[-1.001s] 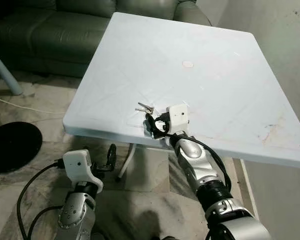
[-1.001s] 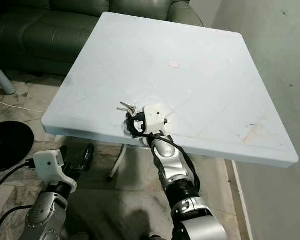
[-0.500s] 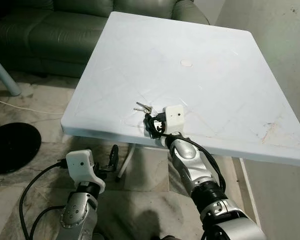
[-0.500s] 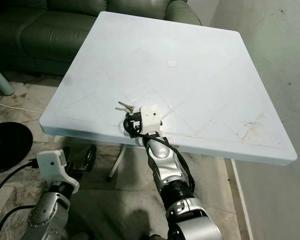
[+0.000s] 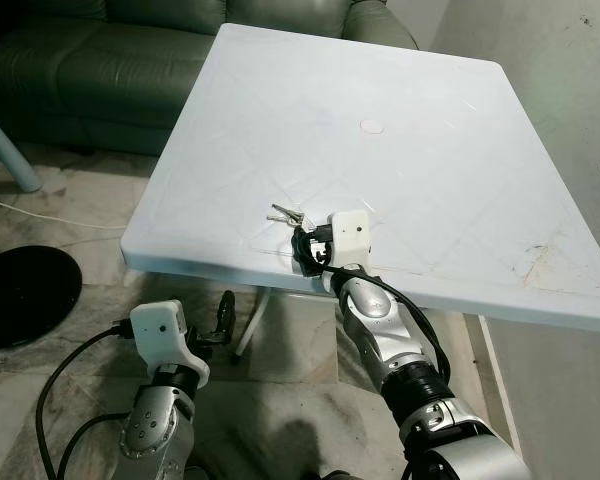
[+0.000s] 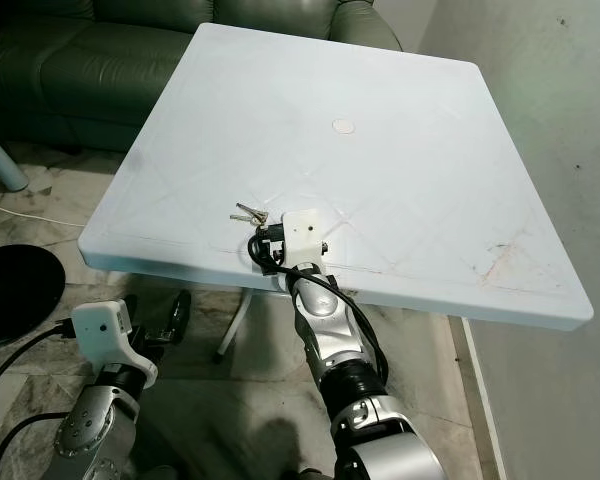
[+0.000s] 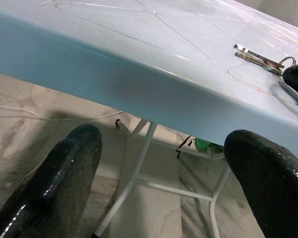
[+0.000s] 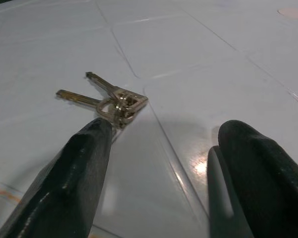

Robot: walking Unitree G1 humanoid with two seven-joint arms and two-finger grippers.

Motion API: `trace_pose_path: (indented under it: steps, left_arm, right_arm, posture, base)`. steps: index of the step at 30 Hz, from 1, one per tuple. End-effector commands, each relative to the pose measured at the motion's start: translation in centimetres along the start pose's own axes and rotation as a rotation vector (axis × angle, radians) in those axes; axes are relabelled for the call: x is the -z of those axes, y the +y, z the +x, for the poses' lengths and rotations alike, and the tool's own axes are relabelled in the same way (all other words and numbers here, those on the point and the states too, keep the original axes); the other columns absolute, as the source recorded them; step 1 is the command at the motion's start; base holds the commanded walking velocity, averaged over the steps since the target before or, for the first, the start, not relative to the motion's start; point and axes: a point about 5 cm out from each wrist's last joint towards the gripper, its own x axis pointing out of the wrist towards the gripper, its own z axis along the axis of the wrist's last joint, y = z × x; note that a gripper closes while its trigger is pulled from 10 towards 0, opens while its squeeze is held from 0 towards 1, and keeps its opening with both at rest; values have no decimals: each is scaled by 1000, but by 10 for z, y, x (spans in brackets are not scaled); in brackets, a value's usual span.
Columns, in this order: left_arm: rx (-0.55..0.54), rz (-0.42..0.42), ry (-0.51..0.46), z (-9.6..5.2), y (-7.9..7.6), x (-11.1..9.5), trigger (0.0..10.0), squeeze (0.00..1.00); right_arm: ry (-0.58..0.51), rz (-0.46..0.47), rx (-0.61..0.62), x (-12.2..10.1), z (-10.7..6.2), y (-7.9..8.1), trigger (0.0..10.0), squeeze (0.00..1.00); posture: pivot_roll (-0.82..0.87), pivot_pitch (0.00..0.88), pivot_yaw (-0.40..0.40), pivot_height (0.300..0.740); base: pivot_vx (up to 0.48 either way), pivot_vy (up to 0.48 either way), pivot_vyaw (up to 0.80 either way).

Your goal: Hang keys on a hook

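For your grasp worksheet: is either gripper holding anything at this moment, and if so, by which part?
Nothing is held. The right gripper is open just short of the keys on the white table; the left gripper is open below the table edge.

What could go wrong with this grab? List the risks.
1. The small brass keys on a ring lie flat on the smooth white plastic table, ahead of the right gripper's open black fingers; closing may slide them rather than pinch them.
2. They sit near the table's front edge, so a nudge might push them off.
3. Left gripper hangs low by that edge.
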Motion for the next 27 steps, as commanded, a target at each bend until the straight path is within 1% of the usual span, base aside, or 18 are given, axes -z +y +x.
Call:
trace_pose_path:
  steps: [1,2,3,4,5,6,16,18,27]
  left_arm:
    - [1,8,14,-3,-3,2,10000,0]
    - [1,8,15,-3,-3,2,10000,0]
    - [1,7,16,-2,-4,3,10000,0]
    - [0,7,18,-2,-4,3,10000,0]
    - [-1,7,19,-2,-4,3,10000,0]
    - [-2,7,20,-2,-4,3,10000,0]
    - [-11,7,21,-1,-3,3,10000,0]
    - [-16,4,24,-1,-4,3,10000,0]
    - [-13,-8,39,-7,-8,7,10000,0]
  right_arm:
    - [-46,54,-70,-16,5,34,9922,0]
    - [-56,55,-83,-19,4,36,9176,0]
    - [-63,55,-92,-20,4,38,9176,0]
    - [-68,62,-103,-21,4,39,9569,0]
    - [-74,70,-115,-22,4,40,9412,0]
    - [-80,74,-127,-23,3,41,10000,0]
    - [-84,66,-146,-28,3,50,10000,0]
    - [-59,54,-141,-28,3,54,10000,0]
    - [-45,53,-145,-31,4,60,10000,0]
  posture:
    - [161,177,-122,740]
    - [160,178,-122,740]
    - [160,178,-122,740]
    - [158,177,-121,740]
    - [158,177,-121,740]
    - [158,177,-121,740]
    - [155,181,-121,740]
    - [154,183,-123,740]
    - [151,200,-126,740]
  base:
    - [0,0,0]
    - [0,0,0]
    - [0,0,0]
    - [0,0,0]
    - [0,0,0]
    - [0,0,0]
    - [0,0,0]
    - [0,0,0]
    - [0,0,0]
